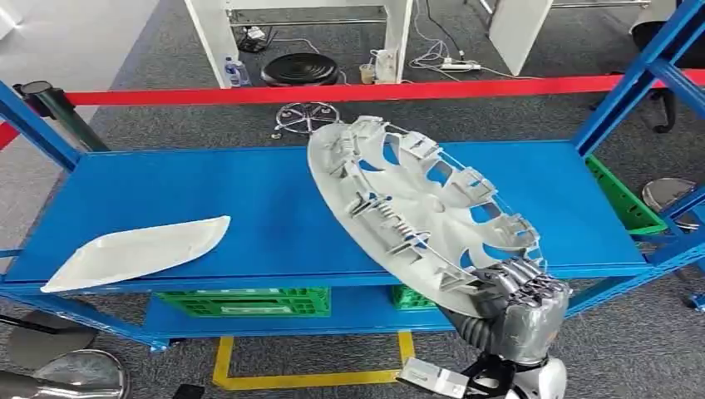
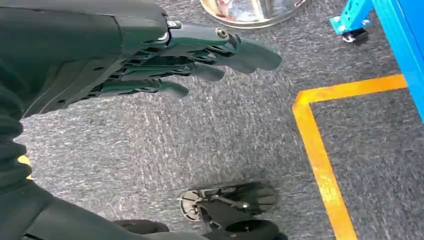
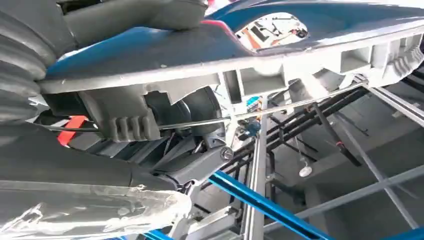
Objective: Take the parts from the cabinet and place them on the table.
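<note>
A large grey plastic wheel cover (image 1: 420, 208) is tilted above the blue table top (image 1: 249, 208), its ribbed back side facing me. My right hand (image 1: 520, 303) grips its near rim at the lower right; in the right wrist view the cover's rim (image 3: 280, 55) crosses close over the thumb and fingers. A flat white plastic part (image 1: 137, 252) lies on the table's front left. My left hand (image 2: 165, 65) hangs over the grey carpet with its fingers stretched out and nothing in it.
Blue uprights (image 1: 640, 75) stand at the table's right and left. Green crates (image 1: 245, 301) sit on the lower shelf. A red barrier tape (image 1: 374, 90) runs behind. Yellow floor tape (image 2: 315, 145) marks the carpet; a shiny metal dish (image 1: 79, 378) lies at lower left.
</note>
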{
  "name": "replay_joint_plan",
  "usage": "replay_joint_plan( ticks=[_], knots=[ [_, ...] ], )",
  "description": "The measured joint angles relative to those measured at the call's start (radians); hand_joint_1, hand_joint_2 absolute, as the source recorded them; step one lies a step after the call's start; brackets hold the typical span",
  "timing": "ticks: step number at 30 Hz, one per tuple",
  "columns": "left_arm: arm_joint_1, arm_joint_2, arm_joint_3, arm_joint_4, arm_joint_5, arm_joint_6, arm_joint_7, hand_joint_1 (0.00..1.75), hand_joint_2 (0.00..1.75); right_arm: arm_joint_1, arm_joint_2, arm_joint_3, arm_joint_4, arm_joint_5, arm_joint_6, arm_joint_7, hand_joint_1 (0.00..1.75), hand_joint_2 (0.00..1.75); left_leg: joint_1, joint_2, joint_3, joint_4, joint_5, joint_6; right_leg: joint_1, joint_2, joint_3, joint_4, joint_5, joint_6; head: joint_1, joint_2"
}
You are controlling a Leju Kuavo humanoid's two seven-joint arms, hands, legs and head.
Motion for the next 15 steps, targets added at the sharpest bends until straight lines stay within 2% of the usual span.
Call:
replay_joint_plan(
  ticks=[1,2,3,4,6,7,8,9,10,11,12,13,14,15],
  knots=[
    [0.0,0.0,0.0,0.0,-0.003,0.0,0.001,0.0,1.75,0.0,-0.001,0.003,0.003,0.0,0.0,0.0,1.75,1.75,0.003,0.0,-0.003,0.007,-0.001,-0.009,-0.006,-0.005,0.044,-0.09,0.035,0.008,0.0,0.0],
    [0.0,0.002,0.0,0.0,-0.005,0.0,0.001,0.0,1.75,-0.001,-0.002,0.006,0.008,0.0,0.0,0.0,1.75,1.75,0.0,-0.001,-0.008,0.011,0.0,-0.02,0.004,-0.007,0.066,-0.119,0.011,0.011,0.002,0.0],
    [-0.001,0.003,0.0,0.0,-0.005,-0.002,-0.002,0.0,1.75,-0.001,-0.004,0.009,0.012,-0.005,0.0,-0.002,1.75,1.75,0.0,-0.001,-0.012,0.017,0.003,-0.026,0.005,0.001,0.064,-0.114,0.031,-0.01,0.003,0.0],
    [0.0,0.003,0.0,0.0,-0.005,-0.005,-0.007,0.0,1.75,-0.001,-0.007,0.013,0.02,-0.013,0.0,-0.001,1.75,1.75,-0.001,-0.002,-0.014,0.02,0.009,-0.033,0.004,0.002,0.054,-0.116,0.027,-0.014,0.002,0.0],
    [0.0,0.004,0.0,0.0,-0.005,-0.006,-0.008,0.0,1.75,0.001,-0.011,0.015,0.032,-0.019,0.0,0.0,1.75,1.75,0.002,-0.002,-0.017,0.018,0.019,-0.043,0.007,0.006,0.046,-0.111,0.032,-0.03,0.003,0.0],
    [0.0,0.007,0.0,0.001,-0.005,-0.006,-0.009,0.0,1.75,0.0,-0.013,0.016,0.037,-0.019,0.0,0.0,1.75,1.75,0.006,-0.005,-0.023,0.023,0.008,-0.049,0.002,0.005,0.036,-0.114,0.04,-0.044,0.002,0.0],
    [0.0,0.007,0.0,0.001,-0.005,-0.007,-0.009,0.0,1.75,0.0,-0.014,0.018,0.041,-0.019,0.0,0.0,1.75,1.75,0.006,-0.01,-0.033,0.046,-0.031,-0.055,0.002,0.006,0.032,-0.114,0.047,-0.055,-0.003,0.0],
    [0.0,0.007,0.0,0.001,-0.005,-0.007,-0.011,0.0,1.75,-0.001,-0.015,0.021,0.044,-0.019,0.0,0.0,1.75,1.75,0.007,-0.015,-0.053,0.109,-0.091,-0.06,0.003,0.006,0.02,-0.114,0.057,-0.065,-0.003,0.0],
    [0.001,0.006,0.0,0.001,-0.005,-0.008,-0.011,0.0,1.75,0.0,-0.015,0.022,0.047,-0.02,0.0,0.0,1.75,1.75,0.008,-0.016,-0.077,0.188,-0.144,-0.064,0.004,0.006,0.009,-0.113,0.064,-0.069,-0.005,0.0],
    [0.0,0.006,0.0,0.001,-0.005,-0.008,-0.011,0.0,1.75,0.0,-0.016,0.023,0.051,-0.021,0.0,0.0,1.75,1.75,0.008,-0.016,-0.095,0.26,-0.181,-0.065,0.006,0.006,-0.002,-0.113,0.072,-0.071,-0.004,0.0],
    [0.0,0.006,0.0,0.001,-0.005,-0.008,-0.011,0.0,1.75,0.0,-0.018,0.023,0.056,-0.023,0.0,0.001,1.75,1.75,0.008,-0.016,-0.102,0.306,-0.197,-0.064,0.009,0.006,-0.011,-0.113,0.079,-0.071,-0.003,0.0],
    [0.0,0.006,0.0,0.001,-0.005,-0.006,-0.011,0.0,1.75,0.0,-0.02,0.025,0.062,-0.023,0.0,0.009,1.75,1.75,0.007,-0.017,-0.089,0.309,-0.188,-0.061,0.011,0.007,-0.02,-0.113,0.086,-0.072,-0.004,0.0],
    [0.0,0.006,0.0,0.001,-0.005,-0.004,-0.011,0.0,1.75,-0.001,-0.024,0.03,0.068,-0.025,0.0,0.029,1.75,1.75,0.007,-0.018,-0.057,0.274,-0.162,-0.056,0.014,0.008,-0.028,-0.113,0.093,-0.072,-0.004,0.0],
    [0.0,0.007,0.0,0.001,-0.006,-0.003,-0.01,0.0,1.75,-0.001,-0.03,0.038,0.074,-0.027,0.0,0.049,1.75,1.75,0.006,-0.019,-0.005,0.2,-0.127,-0.047,0.017,0.01,-0.035,-0.113,0.099,-0.071,-0.004,0.0]
  ],
)
